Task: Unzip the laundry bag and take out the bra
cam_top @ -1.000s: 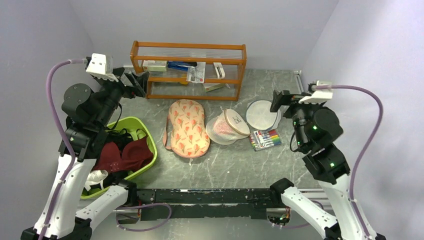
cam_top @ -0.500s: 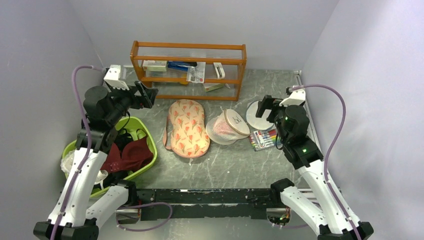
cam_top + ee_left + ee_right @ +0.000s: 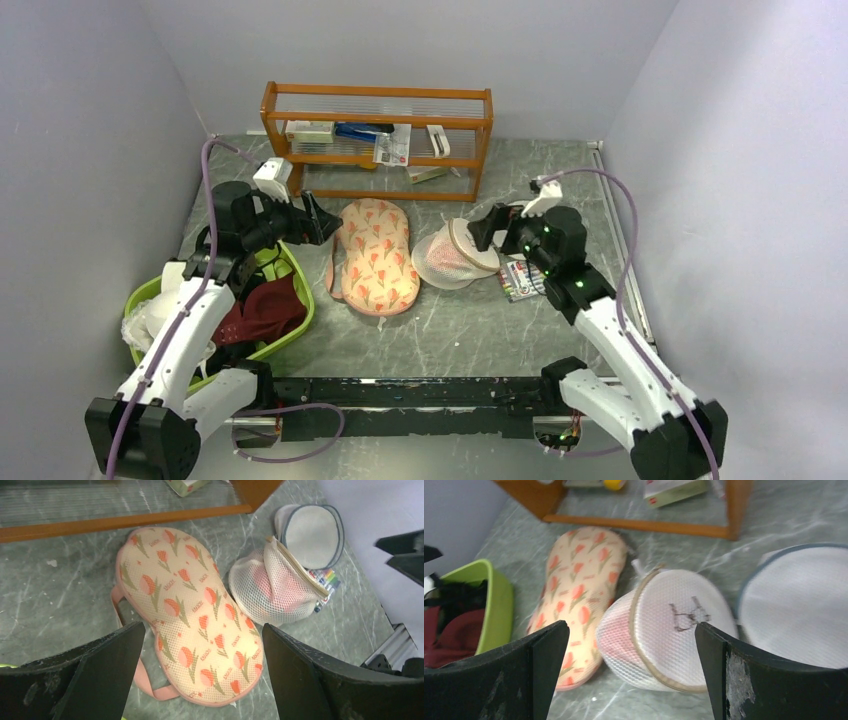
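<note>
Gaping: left end effector [image 3: 203, 626], right end effector [image 3: 632, 624]. Green basket [image 3: 303, 322] holds maroon garments [image 3: 262, 312]. Wrist views show pink inside the mesh bag [image 3: 272, 587], faint from above.

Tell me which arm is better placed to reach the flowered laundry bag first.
Left, probably. The left claw hovers open beside the laundry bag, centred in its wrist view; the right claw faces the white mesh bag instead.

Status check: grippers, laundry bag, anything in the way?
Left gripper, right gripper: jaws open, empty. Laundry bag flat on table, untouched, bra not visible. White mesh bag crowds its right-arm side.
</note>
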Available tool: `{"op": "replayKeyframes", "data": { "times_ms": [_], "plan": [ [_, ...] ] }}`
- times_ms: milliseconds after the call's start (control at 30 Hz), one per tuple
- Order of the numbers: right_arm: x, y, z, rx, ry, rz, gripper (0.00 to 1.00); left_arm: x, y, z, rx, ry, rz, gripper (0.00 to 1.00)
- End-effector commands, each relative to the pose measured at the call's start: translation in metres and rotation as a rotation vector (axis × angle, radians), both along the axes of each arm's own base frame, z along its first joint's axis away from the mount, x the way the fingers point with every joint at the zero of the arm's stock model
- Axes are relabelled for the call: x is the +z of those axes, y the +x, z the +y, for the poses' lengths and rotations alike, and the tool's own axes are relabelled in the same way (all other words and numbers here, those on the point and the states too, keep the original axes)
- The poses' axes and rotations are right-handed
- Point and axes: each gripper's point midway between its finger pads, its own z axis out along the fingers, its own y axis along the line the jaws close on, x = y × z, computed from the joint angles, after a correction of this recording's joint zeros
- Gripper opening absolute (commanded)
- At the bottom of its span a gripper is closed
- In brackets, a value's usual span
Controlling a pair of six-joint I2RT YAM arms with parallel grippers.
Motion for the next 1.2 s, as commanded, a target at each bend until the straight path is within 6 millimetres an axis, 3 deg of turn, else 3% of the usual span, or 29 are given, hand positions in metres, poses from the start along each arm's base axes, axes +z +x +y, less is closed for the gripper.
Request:
{"op": "replayKeyframes", "data": {
  "times_ms": [0,333,433,533,833,1033,1167],
  "plan": [
    [-0.010,-0.007,0.056,0.206,0.113,0.082,1.00,0.008,-0.008,-0.011,-0.079,-0.002,-0.059,0.99],
    [-0.065,-0.041,0.207,0.493,0.047,0.325,1.00,0.016,-0.020,0.005,0.052,0.069,-0.094,0.99],
    [-0.081,-0.046,0.245,0.528,-0.002,0.376,1.00,0.020,-0.021,0.019,0.146,0.099,-0.100,0.99],
    [-0.109,-0.053,0.270,0.542,0.009,0.452,0.97,0.025,-0.024,0.026,0.198,0.108,-0.111,0.99],
    [-0.163,-0.054,0.281,0.526,-0.004,0.564,0.74,0.020,-0.024,0.027,0.207,0.117,-0.110,0.99],
    [-0.193,-0.062,0.247,0.442,-0.050,0.607,0.73,0.016,-0.023,0.025,0.190,0.125,-0.095,0.99],
    [-0.201,-0.071,0.223,0.420,-0.051,0.617,0.73,0.017,-0.024,0.021,0.164,0.123,-0.092,0.99]
  ]
}}
